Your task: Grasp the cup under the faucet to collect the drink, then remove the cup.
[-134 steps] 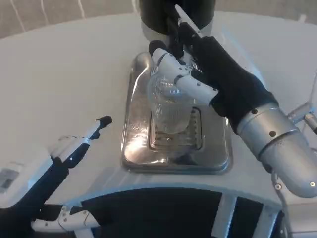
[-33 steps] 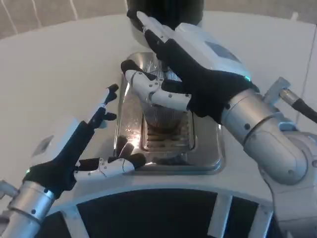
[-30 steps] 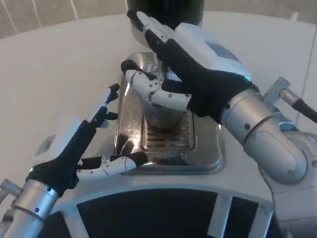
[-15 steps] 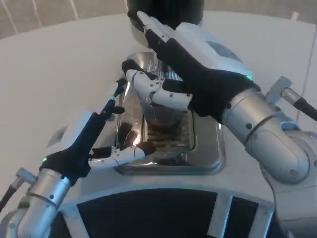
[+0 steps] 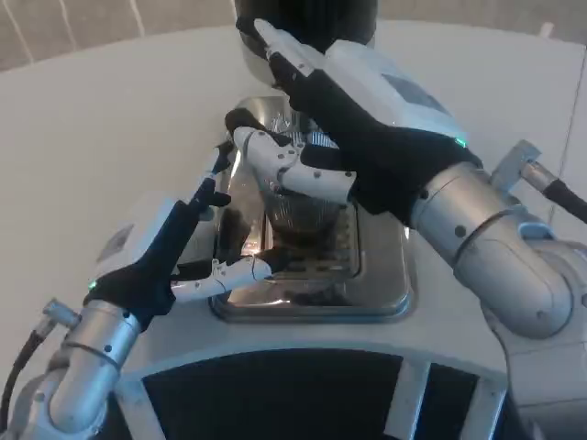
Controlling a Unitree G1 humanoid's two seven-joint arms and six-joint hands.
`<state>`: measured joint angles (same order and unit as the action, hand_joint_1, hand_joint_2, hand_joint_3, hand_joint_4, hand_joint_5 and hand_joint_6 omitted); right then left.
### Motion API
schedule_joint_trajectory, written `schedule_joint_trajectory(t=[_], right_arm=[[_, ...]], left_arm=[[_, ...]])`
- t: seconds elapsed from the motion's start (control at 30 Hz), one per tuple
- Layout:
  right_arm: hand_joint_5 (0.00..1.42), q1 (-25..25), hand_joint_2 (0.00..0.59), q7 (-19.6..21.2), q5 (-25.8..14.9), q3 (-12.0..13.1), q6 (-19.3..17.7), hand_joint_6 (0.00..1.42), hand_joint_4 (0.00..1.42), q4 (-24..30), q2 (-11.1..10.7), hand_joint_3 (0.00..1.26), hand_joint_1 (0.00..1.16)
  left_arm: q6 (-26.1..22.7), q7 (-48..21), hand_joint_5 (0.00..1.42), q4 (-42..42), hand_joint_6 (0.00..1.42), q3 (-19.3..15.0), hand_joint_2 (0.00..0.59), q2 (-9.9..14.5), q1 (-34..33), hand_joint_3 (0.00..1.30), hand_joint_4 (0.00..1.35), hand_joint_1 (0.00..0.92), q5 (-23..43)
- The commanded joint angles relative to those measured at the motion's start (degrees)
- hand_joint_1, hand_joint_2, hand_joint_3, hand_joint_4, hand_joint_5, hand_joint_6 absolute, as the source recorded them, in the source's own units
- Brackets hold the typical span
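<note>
A clear ribbed cup (image 5: 299, 218) stands on the steel drip tray (image 5: 378, 275) below the black dispenser (image 5: 310, 15). My right hand (image 5: 367, 119) lies over the cup; its long fingers (image 5: 280, 50) stretch up against the dispenser's front, and its thumb (image 5: 289, 170) crosses the cup's rim, hiding the cup's top and the faucet. My left hand (image 5: 170, 243) hovers at the tray's left edge, holding nothing, with its fingers spread. Its upper fingers (image 5: 213, 183) point at the cup's left side and its thumb (image 5: 234, 271) reaches toward the cup's base, just short of touching.
The tray sits in the middle of a round white table (image 5: 101, 119). The table's dark front edge (image 5: 275, 385) runs below the tray. Open tabletop lies to the left and far right of the tray.
My left hand has moved forward and to the right, from the table's front left to the tray's left edge beside the cup. The right hand has turned and shifted a little to the left, and the cup has stayed in place.
</note>
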<state>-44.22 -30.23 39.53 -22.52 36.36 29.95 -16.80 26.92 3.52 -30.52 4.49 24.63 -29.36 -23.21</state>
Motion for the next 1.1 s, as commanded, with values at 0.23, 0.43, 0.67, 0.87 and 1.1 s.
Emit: schedule_joint_trajectory(t=[0.23, 0.43, 0.67, 0.87, 1.1], right_arm=[[0.00, 2.3, 0.508, -1.2, -0.4, -0.7, -0.8, 0.00, 0.00, 0.0, 0.7, 0.00, 0.21], [0.00, 3.5, 0.508, 0.4, 0.7, 0.4, -1.1, 0.00, 0.00, 1.8, 1.1, 0.00, 0.21], [0.00, 4.6, 0.508, 2.8, 1.9, 2.1, -1.8, 0.00, 0.00, 4.1, 1.5, 0.00, 0.21], [0.00, 7.2, 0.505, 4.5, 2.3, 3.4, -3.1, 0.00, 0.00, 8.1, 1.7, 0.00, 0.22], [0.00, 10.5, 0.507, 4.2, 3.3, 4.6, -3.7, 0.00, 0.00, 12.9, 1.8, 0.00, 0.23]], left_arm=[[0.9, 1.6, 0.24, -3.4, 0.29, 1.4, 0.054, 0.0, -2.0, 0.00, 0.00, 0.316, -0.4], [1.0, 1.6, 0.25, -3.3, 0.29, 1.4, 0.055, 0.2, -1.8, 0.00, 0.00, 0.315, -0.2], [1.2, 1.3, 0.25, -1.7, 0.29, 1.3, 0.055, 0.5, -0.8, 0.00, 0.00, 0.315, -0.1], [1.3, 0.9, 0.25, 0.2, 0.29, 1.2, 0.055, 0.7, 0.3, 0.00, 0.00, 0.315, 0.0], [0.9, 0.6, 0.25, 1.9, 0.29, 1.2, 0.056, 0.7, 1.4, 0.00, 0.00, 0.313, 0.0]])
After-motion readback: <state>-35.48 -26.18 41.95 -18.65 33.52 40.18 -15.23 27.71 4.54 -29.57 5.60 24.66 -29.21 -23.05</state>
